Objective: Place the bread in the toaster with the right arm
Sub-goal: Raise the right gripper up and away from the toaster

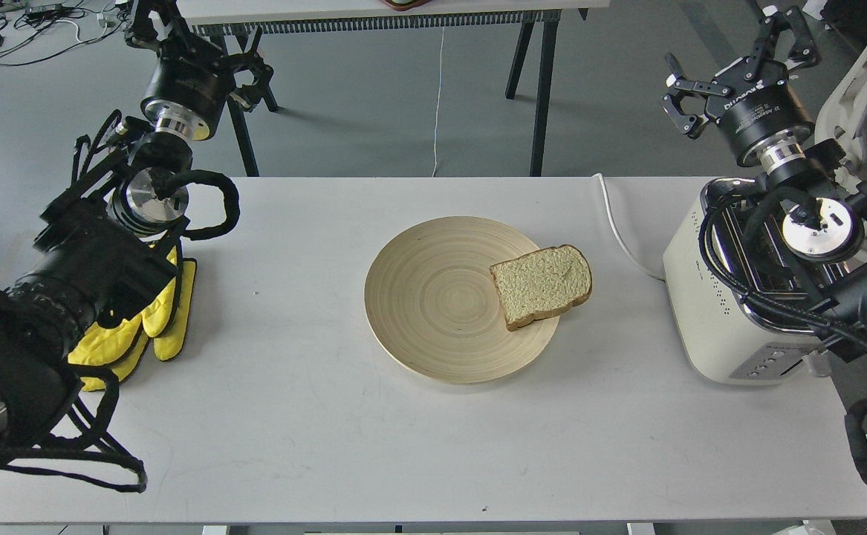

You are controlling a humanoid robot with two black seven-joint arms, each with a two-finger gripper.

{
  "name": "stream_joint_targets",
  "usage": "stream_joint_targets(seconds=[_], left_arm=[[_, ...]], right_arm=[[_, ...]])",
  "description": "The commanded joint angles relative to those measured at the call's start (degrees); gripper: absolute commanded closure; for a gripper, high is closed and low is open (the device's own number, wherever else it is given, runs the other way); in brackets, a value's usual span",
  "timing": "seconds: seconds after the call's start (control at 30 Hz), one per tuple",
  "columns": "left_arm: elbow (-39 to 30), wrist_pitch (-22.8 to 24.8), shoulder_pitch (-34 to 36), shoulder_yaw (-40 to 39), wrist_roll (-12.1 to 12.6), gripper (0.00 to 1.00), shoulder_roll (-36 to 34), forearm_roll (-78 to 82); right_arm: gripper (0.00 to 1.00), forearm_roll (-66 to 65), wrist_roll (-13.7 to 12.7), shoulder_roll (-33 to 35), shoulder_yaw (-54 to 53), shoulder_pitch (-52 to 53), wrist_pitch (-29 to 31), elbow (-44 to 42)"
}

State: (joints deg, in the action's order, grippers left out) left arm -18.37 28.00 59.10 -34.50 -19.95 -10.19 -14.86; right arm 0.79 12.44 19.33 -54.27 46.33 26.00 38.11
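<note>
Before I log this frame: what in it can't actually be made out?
Head view only:
- Toaster slots: mostly covered by the right arm and its cables.
- Yellow gloves: partly hidden under the left arm.
- Left gripper: dark, cut by the top edge; can't be seen whole.
- Bread underside: unseen where it overhangs the wooden plate.
- Toaster button labels: too small.

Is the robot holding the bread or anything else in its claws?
No. The black right gripper is open and empty. The pale tan bread slice lies on the round wooden plate. The left gripper shows nothing held.
</note>
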Motion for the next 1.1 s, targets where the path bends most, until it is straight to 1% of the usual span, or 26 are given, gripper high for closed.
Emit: stream_joint_targets(seconds=[0.0,0.23,0.3,0.4,0.47,0.67,0.87,0.93,1.07], left_arm=[[0.0,0.0,0.0,0.0,0.1,0.00,0.1,0.0],[0.4,0.0,0.0,0.0,0.1,0.00,-0.3,0.0],[0.4,0.0,0.0,0.0,0.1,0.00,-0.2,0.0],[0.4,0.0,0.0,0.0,0.1,0.00,-0.1,0.0],[0.4,0.0,0.0,0.0,0.1,0.00,-0.1,0.0],[0.4,0.0,-0.1,0.0,0.1,0.00,0.0,0.0],[0.4,0.0,-0.1,0.0,0.1,0.00,0.1,0.0],[0.4,0.0,-0.1,0.0,0.1,0.00,0.2,0.0],[0.4,0.0,-0.1,0.0,0.1,0.00,0.2,0.0]], right_arm=[[0.01,0.2,0.0,0.0,0.0,-0.6,0.1,0.2],[0.01,-1.8,0.0,0.9,1.7,0.6,0.1,1.3],[0.01,-7.3,0.0,2.7,3.2,2.7,-0.4,3.1],[0.01,-17.8,0.0,5.9,5.0,4.8,-4.6,7.2],[0.01,-23.8,-0.1,6.7,6.4,5.0,-7.4,10.6],[0.01,-38.8,-1.0,10.0,10.2,5.2,-12.2,19.0],[0.01,-56.8,-0.8,12.7,15.5,5.2,-18.3,24.7],[0.01,-61.9,-0.6,13.8,17.4,4.7,-19.6,26.2],[0.01,-65.7,-0.3,14.2,22.1,3.1,-21.8,26.6]])
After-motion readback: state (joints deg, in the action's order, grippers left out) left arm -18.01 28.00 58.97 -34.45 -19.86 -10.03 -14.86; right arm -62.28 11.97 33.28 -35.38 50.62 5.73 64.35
